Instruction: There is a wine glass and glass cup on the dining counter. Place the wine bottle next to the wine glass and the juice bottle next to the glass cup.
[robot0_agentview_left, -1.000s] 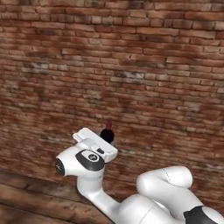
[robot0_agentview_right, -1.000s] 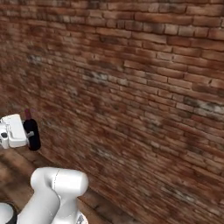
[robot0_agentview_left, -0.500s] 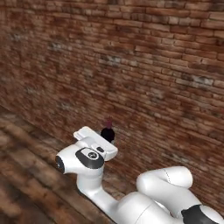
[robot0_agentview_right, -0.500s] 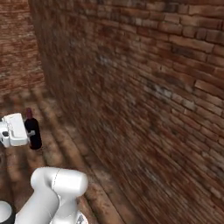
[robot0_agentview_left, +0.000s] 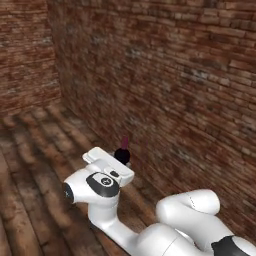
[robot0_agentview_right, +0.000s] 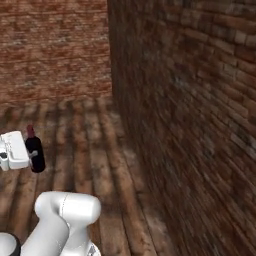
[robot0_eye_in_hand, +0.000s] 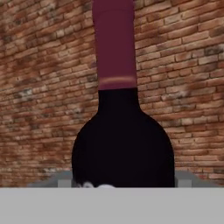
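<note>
While the base faces a corner of red-brown brick wall over a dark plank floor, the wine bottle rides upright in the gripper, its slim dark body standing just beyond the white hand and its long dark-red neck pointing up. From the left side I see that neck poking up past the hand's flat white block, with the bottle's shoulders just showing; from the right side the dark body hangs well above the planks, touching nothing but the hand. Up close along the hand, the bottle looms right in front, dark shoulders below and maroon neck above, bricks behind it. The fingers themselves show only in part, one on each side of the bottle, but with the bottle up in the air against the hand, I judge the claw to be clenched on it. So, by my reckoning, the pickup of this first bottle is done and the carry is under way. Everything else looks to be left: bringing this bottle to the marble-topped dining counter, setting it next to the stemmed glass, then fetching the juice bottle and placing it beside the tumbler. Nothing here tells me how close the island is, so I can't say how much driving remains.
</note>
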